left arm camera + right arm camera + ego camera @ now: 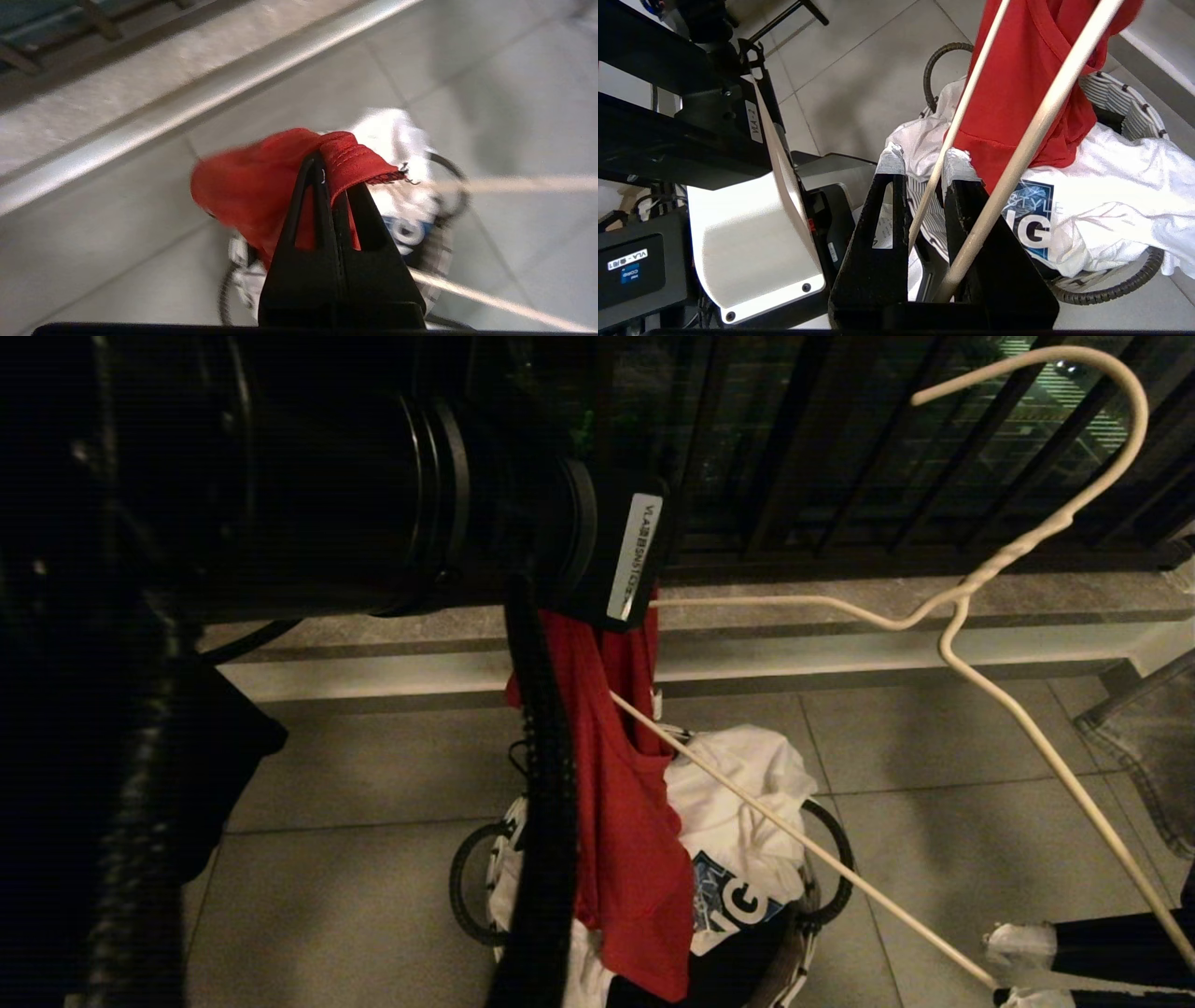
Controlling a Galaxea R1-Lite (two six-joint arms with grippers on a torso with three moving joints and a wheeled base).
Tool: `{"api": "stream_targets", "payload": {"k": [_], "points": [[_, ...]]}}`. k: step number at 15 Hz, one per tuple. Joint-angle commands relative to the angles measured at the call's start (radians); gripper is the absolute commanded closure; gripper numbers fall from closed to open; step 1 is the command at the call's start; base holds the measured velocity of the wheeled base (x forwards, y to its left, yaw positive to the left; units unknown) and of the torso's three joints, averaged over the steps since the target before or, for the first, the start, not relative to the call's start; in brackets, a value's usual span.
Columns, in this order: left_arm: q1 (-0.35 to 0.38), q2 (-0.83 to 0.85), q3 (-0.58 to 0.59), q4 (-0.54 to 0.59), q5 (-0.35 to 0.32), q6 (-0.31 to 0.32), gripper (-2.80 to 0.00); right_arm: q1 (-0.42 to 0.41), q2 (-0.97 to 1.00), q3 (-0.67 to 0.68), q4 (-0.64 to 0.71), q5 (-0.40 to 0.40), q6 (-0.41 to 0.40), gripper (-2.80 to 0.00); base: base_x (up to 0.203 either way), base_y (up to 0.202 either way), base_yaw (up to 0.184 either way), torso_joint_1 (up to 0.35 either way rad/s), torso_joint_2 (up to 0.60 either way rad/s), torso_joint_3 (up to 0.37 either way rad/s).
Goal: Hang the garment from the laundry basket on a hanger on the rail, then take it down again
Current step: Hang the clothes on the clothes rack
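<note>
The red garment (624,821) hangs in the air from my left gripper (627,602), which is shut on a stitched edge of it (355,161). Its lower end trails into the laundry basket (834,859) on the floor tiles. My right gripper (1018,971) at the lower right holds the cream-white wire hanger (1004,560) by one end, hook up. The hanger's bottom wire (924,200) runs between the white-taped fingertips (889,161), and its long bar crosses in front of the garment (1017,93). The rail is out of view.
A white T-shirt (738,784) with a blue print fills the basket (1134,107). A low stone kerb (840,607) with dark bars above it runs across the back. Denim cloth (1148,756) hangs at the right edge. My own base (752,242) stands close behind the right gripper.
</note>
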Motion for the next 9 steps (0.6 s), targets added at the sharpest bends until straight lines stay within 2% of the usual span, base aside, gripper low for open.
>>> {"api": "stream_targets", "payload": {"k": [1,2,5,7,9], "points": [[-0.029,-0.013,-0.037,0.03,-0.034,-0.024,0.0,0.0,-0.001,0.004,0.001,0.003,-0.002,0.0,0.0,0.0,0.0,0.0,0.0,0.0],[-0.033,-0.02,-0.044,0.03,-0.067,-0.03,0.0,0.0,0.002,0.006,0.001,0.003,-0.003,0.0,0.0,0.0,0.0,0.0,0.0,0.0],[-0.051,-0.024,-0.068,0.03,-0.084,-0.033,0.0,0.0,0.019,0.009,0.001,0.003,0.0,0.0,0.0,0.0,0.0,0.0,0.0,0.0],[-0.071,-0.04,-0.077,0.033,-0.131,-0.033,0.0,0.0,0.028,0.011,0.001,0.006,0.002,0.0,0.0,0.0,0.0,0.0,0.0,0.0],[-0.084,-0.047,-0.086,0.036,-0.144,-0.03,0.0,0.0,0.025,0.011,0.001,0.006,0.002,0.0,0.0,0.0,0.0,0.0,0.0,0.0]]}}
